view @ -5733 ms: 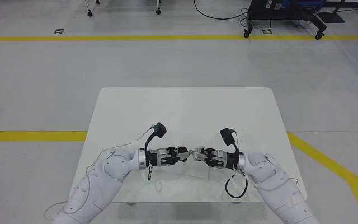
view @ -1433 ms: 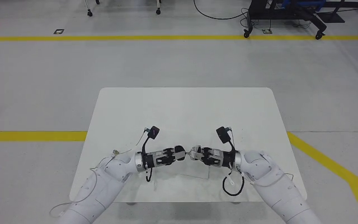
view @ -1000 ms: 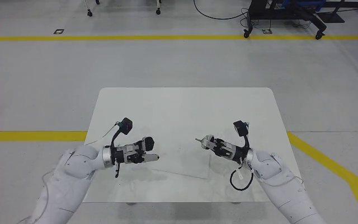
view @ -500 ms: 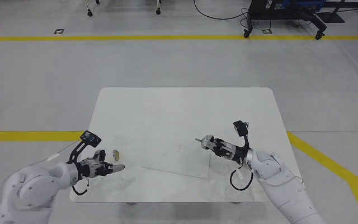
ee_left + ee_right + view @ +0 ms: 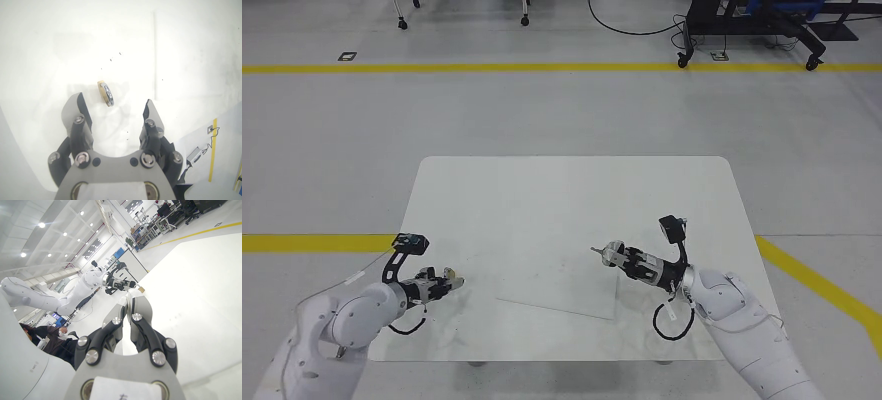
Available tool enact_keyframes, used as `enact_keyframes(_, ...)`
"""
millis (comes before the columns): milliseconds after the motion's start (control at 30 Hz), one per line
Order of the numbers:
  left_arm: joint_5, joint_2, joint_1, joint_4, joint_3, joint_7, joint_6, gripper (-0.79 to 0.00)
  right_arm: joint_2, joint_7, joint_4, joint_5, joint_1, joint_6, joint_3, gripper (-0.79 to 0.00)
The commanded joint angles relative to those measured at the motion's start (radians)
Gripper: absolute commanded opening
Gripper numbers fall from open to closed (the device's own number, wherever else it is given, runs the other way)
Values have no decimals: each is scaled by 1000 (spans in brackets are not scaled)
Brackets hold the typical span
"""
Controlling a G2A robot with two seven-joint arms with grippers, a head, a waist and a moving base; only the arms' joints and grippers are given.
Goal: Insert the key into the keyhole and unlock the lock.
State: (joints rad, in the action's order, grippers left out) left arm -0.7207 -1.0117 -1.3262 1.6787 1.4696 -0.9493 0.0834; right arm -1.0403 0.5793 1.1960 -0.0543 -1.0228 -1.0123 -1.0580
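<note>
Lower left, top view: your left gripper (image 5: 440, 282), fingers spread, sits beside the lock (image 5: 449, 272); right gripper (image 5: 607, 253) pinches what looks like the key (image 5: 595, 250). An off-centre close could skid the lock.

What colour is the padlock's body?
The padlock body is brass yellow, its shackle shiny silver; clearest in the left wrist view.

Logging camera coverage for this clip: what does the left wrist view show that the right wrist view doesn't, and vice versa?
Left wrist alone: the left gripper open, the padlock lying just ahead of it, untouched. Right wrist alone: the right gripper, shut, over the table. Both: the brass padlock on the white table, the left gripper close by it.
</note>
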Motion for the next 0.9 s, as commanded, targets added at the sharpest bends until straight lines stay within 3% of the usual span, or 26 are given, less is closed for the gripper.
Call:
enact_keyframes(0,-16,-1,4,-1,-7,14,-28,-453,0,0,0,0,0,0,0,-785)
enact_keyframes(100,-18,-2,12,-5,-15,20,-27,-446,0,0,0,0,0,0,0,-785)
enact_keyframes(300,-42,-1,33,-10,-30,9,-34,-551,0,0,0,0,0,0,0,-785)
enact_keyframes(400,-72,-1,44,-14,-37,10,-46,-557,0,0,0,0,0,0,0,-785)
enact_keyframes(467,-72,-3,53,-26,-52,6,-43,-637,0,0,0,0,0,0,0,-785)
enact_keyframes(533,-83,-4,65,-39,-67,5,-39,-785,0,0,0,0,0,0,0,-785)
enact_keyframes(867,-92,-6,86,-68,-92,2,-17,-785,0,0,0,0,0,0,0,-785)
